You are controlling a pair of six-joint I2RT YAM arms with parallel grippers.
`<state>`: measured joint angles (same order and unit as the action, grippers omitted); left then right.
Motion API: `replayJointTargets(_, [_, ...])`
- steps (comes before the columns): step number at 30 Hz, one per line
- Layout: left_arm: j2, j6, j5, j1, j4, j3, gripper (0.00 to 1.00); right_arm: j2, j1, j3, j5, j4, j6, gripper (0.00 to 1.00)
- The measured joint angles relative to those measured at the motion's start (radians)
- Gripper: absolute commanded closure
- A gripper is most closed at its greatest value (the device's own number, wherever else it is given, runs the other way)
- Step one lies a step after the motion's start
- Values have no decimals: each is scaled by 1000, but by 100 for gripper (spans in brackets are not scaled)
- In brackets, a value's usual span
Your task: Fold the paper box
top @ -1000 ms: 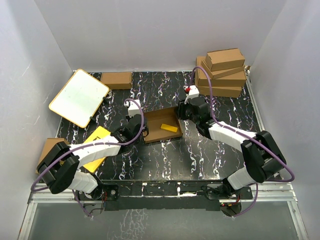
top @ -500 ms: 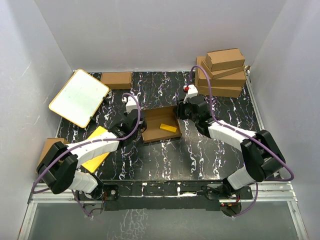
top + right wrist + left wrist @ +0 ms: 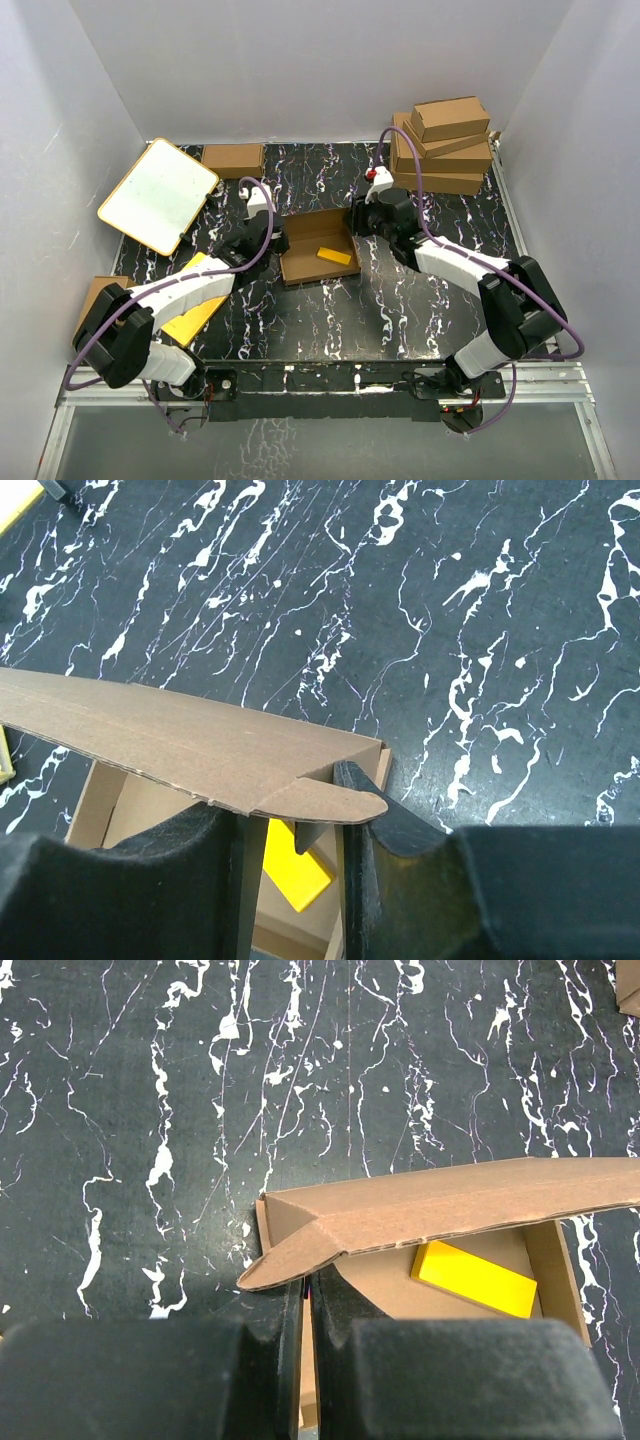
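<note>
So, paper box (image 3: 318,250): sat mid-tabletop (image 3: 330,320) between the two arms, a shallow brown tray with its lid flap half raised over it
Contents: a yellow block (image 3: 335,256) lay inside, toward the right wall
Left tool (image 3: 306,1295): fingers pressed together on the tray's thin left wall, just under the lid's rounded corner tab; likely pinning that side so the box would not slide
Right tool (image 3: 290,825): fingers apart, astride the right wall with one inside and one outside, not clamped; the lid's other tab lay across the gap, probably so it could be guided down
Lid: judged mid-fold, its tabs not yet tucked in
Hidden: the wrist views cut off the near wall behind the fingers; the lid covered the tray's far part; how deep the left fingers reached on the wall did not show
Elsewhere: a stack of closed boxes (image 3: 445,145) stood at the far right corner
</note>
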<state>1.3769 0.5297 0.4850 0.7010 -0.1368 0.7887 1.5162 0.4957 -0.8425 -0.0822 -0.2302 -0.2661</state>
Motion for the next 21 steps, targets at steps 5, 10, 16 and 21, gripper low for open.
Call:
replayJointTargets(5, [0, 8, -29, -18, 25, 14, 100, 13, -2, -16, -4, 4, -2, 64])
replayJointTargets(10, [7, 13, -55, -32, 45, 33, 100, 16, -2, -22, -4, 15, -4, 64])
replayJointTargets(16, [10, 14, -71, -41, 51, 38, 100, 22, -7, -32, -14, 24, -29, 64])
replayJointTargets(21, [11, 18, -80, -45, 51, 38, 100, 22, -7, -32, -15, 26, -37, 64])
